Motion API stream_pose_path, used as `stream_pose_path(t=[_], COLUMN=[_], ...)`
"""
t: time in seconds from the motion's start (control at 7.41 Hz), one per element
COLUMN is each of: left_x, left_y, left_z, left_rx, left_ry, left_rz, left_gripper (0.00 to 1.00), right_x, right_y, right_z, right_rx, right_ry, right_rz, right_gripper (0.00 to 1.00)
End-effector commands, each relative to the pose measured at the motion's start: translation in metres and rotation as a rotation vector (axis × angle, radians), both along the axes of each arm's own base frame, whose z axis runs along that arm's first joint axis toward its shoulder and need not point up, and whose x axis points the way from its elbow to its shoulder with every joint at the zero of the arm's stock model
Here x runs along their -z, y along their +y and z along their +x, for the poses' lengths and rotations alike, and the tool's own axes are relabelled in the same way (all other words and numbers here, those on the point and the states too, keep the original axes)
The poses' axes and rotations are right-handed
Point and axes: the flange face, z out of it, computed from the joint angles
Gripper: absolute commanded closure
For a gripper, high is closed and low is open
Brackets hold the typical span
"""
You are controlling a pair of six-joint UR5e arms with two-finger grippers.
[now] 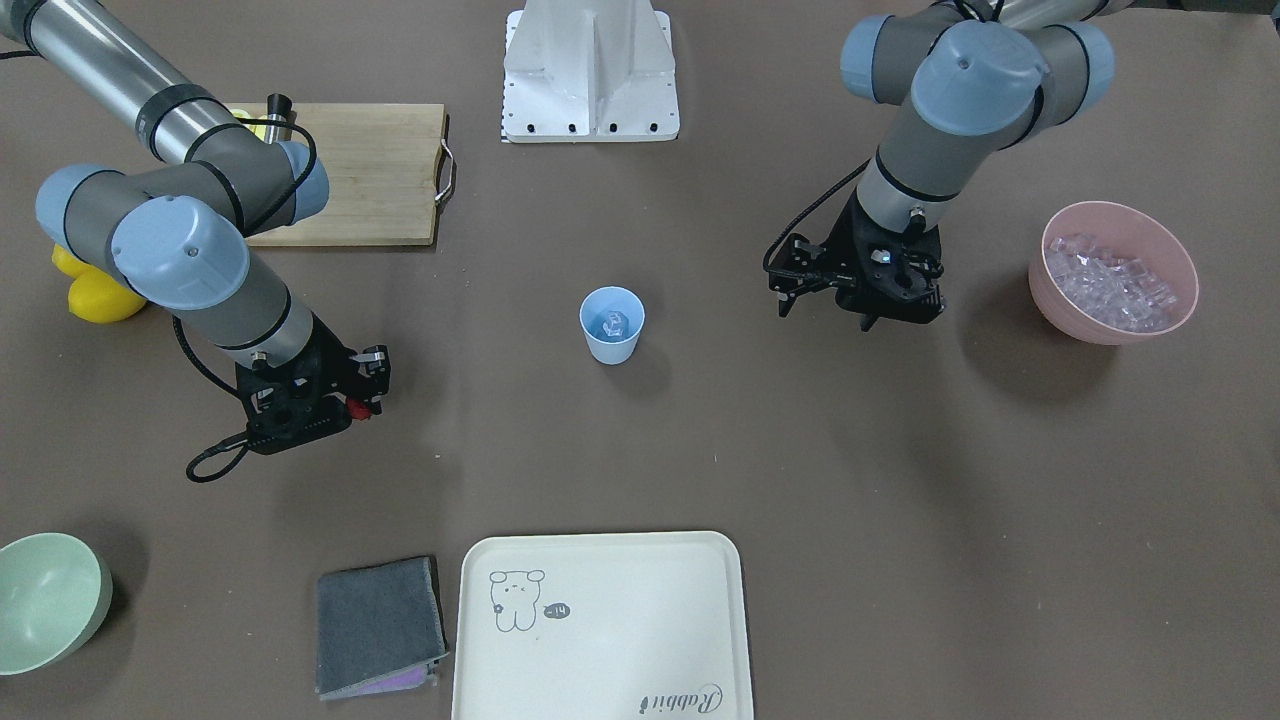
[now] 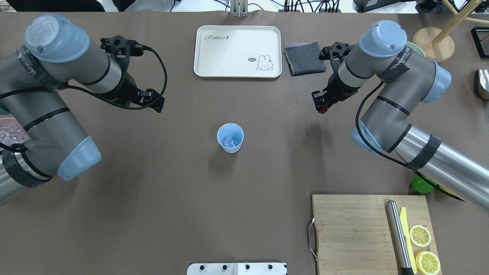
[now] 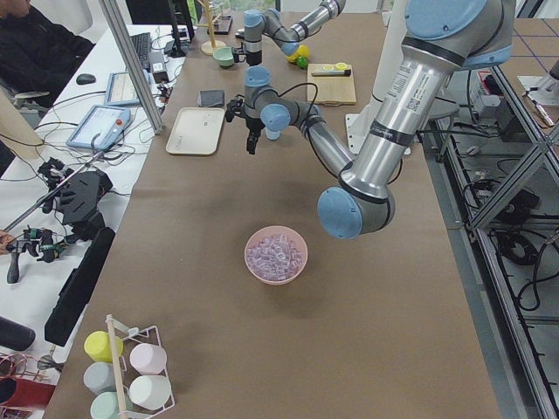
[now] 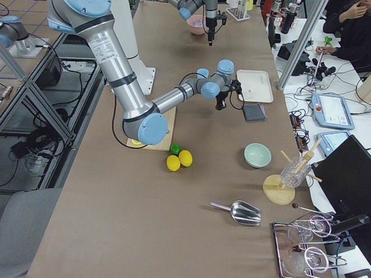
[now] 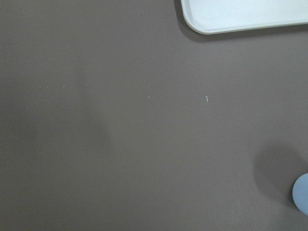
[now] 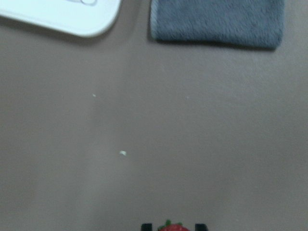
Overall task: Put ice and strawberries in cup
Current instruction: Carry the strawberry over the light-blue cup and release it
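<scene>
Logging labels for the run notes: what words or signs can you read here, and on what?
"Rabbit": script on the cream rectangular plastic tray.
"hi~": tiny dark speech bubble by that tray's rabbit drawing; barely legible.
"...ANCED...": black strap on the right arm; only partly readable.
Black strap on the left arm: print too blurred.

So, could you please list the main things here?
cup: 1, light blue, centre
ice: many, clear, pink bowl and cup
pink bowl: 1, left end
strawberry: 1, red, right gripper
tray: 1, cream, far side
cloth: 1, grey, beside tray
green bowl: 1, far right
board: 1, wooden, near right
lemon halves: 2, yellow, on board
lemons: 2, yellow, beside board
lime: 1, green, by lemons
scoop: 1, metal, right end
left gripper: open
right gripper: holds strawberry
</scene>
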Motion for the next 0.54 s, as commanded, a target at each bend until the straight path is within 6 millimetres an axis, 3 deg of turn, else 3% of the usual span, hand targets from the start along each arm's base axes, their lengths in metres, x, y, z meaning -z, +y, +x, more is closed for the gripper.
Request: stream_pose_path(t=[0.0,0.27,0.41], left_x=[-0.045,-0.087,-0.089], left_y=[-0.020,-0.033,-0.033], left_z=[-0.046,-0.082,-0.084], left_rx=[-0.064,-0.129,-0.131], left_ry=[-0.069,-0.092,-0.094], left_rz=[0.089,0.108,0.108], left_gripper=[0.04,0.04,0.04], right_x=[0.087,0.155,0.190], right_y=[0.000,0.026,0.054], right_z=[-0.016,-0.058,-0.077], right_rx=[-0.093,-0.150,-0.158], right_ry=[-0.099,-0.105,-0.090], right_rz=[-0.063,-0.105,-0.123], right_gripper=[1.00,1.00,1.00])
